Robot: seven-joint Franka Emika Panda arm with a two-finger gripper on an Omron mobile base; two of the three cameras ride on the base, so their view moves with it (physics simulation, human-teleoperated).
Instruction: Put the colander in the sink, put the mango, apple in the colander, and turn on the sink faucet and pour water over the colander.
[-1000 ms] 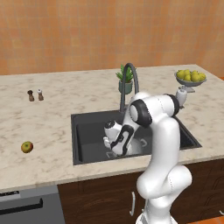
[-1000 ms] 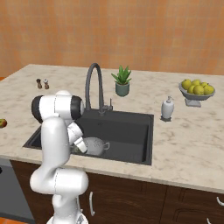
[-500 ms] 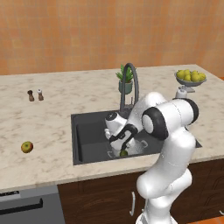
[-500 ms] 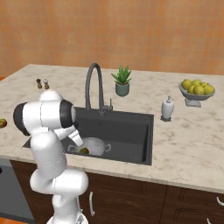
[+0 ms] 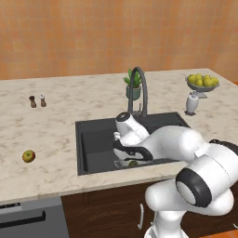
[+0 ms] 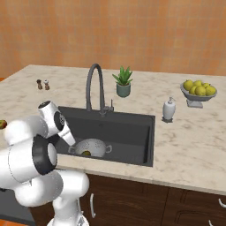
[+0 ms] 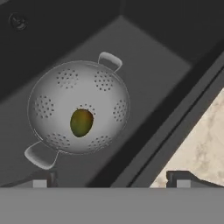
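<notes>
The silvery perforated colander point(image 7: 105, 83) stands on the floor of the dark sink point(image 7: 166, 52), near its front wall. The dark olive mango point(image 7: 81, 122) lies loose in the colander's bottom; it also shows as a green spot point(image 6: 87, 153) in the colander point(image 6: 90, 147). My gripper point(image 7: 112, 179) hangs open just above and in front of the colander, with nothing between its fingertips point(image 7: 41, 179). The apple point(image 5: 29, 156) rests on the counter left of the sink point(image 5: 95, 144). The gooseneck faucet point(image 5: 141, 88) stands behind the basin, and no stream runs from it.
A potted plant point(image 5: 134, 86) stands behind the faucet. A soap dispenser point(image 5: 192, 103) and a stemmed bowl of yellow-green fruit point(image 5: 202, 82) are on the right counter. Two small shakers point(image 5: 37, 101) stand at the far left. The drain point(image 7: 17, 21) lies beyond the colander.
The hand has drawn up and back from the colander, leaving the mango lying in it. The arm's elbow has swung forward, toward the cameras.
</notes>
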